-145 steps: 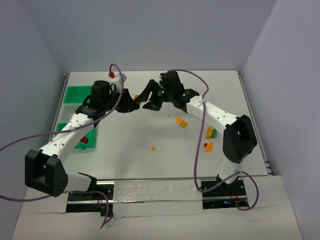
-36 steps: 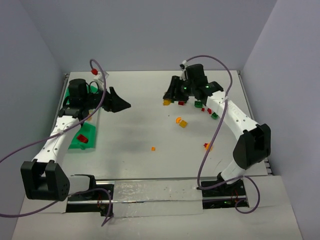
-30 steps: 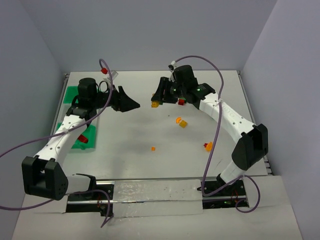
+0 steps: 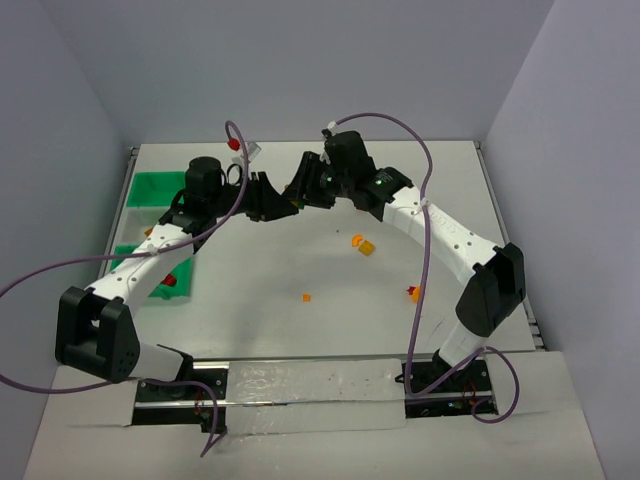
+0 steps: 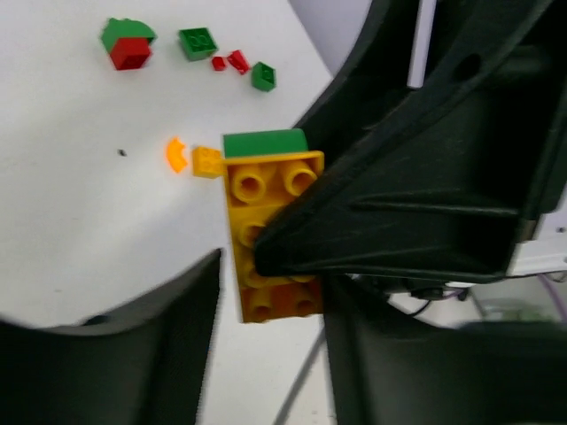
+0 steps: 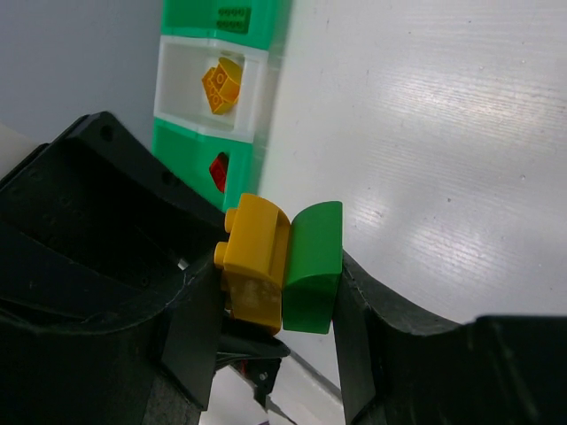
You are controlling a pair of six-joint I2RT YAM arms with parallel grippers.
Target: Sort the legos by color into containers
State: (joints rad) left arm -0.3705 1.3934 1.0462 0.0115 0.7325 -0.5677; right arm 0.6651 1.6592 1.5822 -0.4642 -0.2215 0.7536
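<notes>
At the far middle of the white table [image 4: 330, 330] the two arms stand tip to tip. The right end effector [image 6: 276, 283] is clenched on a joined pair [image 6: 282, 266] of small plastic lego bricks: a studded yellow brick [image 6: 255, 257] pressed flat against a round-topped green brick [image 6: 312, 261]. The yellow brick is on the left arm's side and the green one on the far side from it.

The left end effector [image 5: 270, 292] straddles the yellow brick's long sides, with its fingers running along the brick's long axis. They merely flank it and do not pinch it yet.

The step in hand looks like pulling the pair apart, so the pull would best go along the line between the arms. The row of three joined open plastic containers [image 6: 177, 106] lies on the left arm's side. Its whitish middle bin holds yellow bricks, so the left arm is nearer for that drop. Other loose legos [image 5: 197, 42] lie on the table.
</notes>
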